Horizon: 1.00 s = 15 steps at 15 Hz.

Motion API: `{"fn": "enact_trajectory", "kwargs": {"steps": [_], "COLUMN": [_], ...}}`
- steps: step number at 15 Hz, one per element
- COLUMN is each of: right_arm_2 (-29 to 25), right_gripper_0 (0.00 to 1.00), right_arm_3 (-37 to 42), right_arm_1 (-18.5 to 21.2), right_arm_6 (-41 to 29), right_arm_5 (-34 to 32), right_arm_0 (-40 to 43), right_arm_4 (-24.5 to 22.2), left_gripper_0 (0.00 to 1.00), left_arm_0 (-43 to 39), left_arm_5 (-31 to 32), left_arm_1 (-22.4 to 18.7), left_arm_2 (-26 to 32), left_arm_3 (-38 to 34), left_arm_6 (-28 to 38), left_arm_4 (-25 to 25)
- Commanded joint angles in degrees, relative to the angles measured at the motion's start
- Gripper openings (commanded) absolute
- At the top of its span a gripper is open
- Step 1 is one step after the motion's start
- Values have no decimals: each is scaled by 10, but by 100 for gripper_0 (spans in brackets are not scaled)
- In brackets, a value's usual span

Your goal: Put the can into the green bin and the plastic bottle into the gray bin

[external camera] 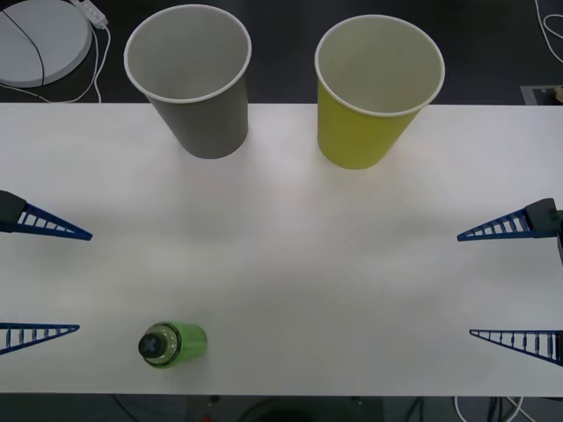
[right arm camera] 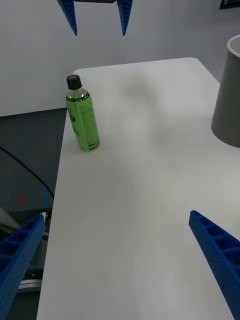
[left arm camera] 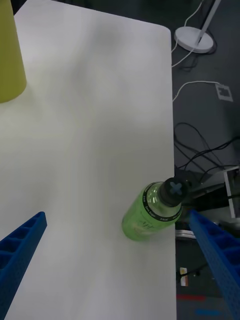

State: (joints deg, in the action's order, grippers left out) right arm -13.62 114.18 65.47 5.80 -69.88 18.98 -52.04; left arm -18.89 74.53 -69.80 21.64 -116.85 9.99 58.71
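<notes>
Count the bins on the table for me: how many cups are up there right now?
2. The gray bin stands at the table's far edge on the robot's left, the green bin beside it on the right, apart. Both upright; neither's bottom can be seen.

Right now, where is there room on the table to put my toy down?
The big white middle is bare, between the two cups at the far edge and the plastic bottle near the front edge. The gray bin and green bin crowd the far edge; open fingers flank both sides.
</notes>
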Motion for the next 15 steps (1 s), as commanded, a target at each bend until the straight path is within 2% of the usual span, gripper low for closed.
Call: {"fn": "enact_trajectory", "kwargs": {"steps": [1, 5, 10, 15], "right_arm_2": [0, 0, 0, 0], "right_gripper_0": [100, 100, 100, 100], "right_arm_3": [0, 0, 0, 0], "right_arm_1": [0, 0, 0, 0], "right_arm_6": [0, 0, 0, 0], "right_arm_5": [0, 0, 0, 0], "right_arm_0": [0, 0, 0, 0], "right_arm_4": [0, 0, 0, 0], "left_gripper_0": [100, 100, 100, 100], "left_arm_0": [-18, -45, -46, -45], "left_arm_5": [-1, 3, 21, 21], "left_arm_1": [-18, -19, -19, -3], "left_arm_2": [-1, -10, -51, -98], "left_arm_3": [33, 76, 151, 199], "left_arm_6": [-63, -159, -276, -349], "left_arm_4": [-36, -57, -70, -81]}}
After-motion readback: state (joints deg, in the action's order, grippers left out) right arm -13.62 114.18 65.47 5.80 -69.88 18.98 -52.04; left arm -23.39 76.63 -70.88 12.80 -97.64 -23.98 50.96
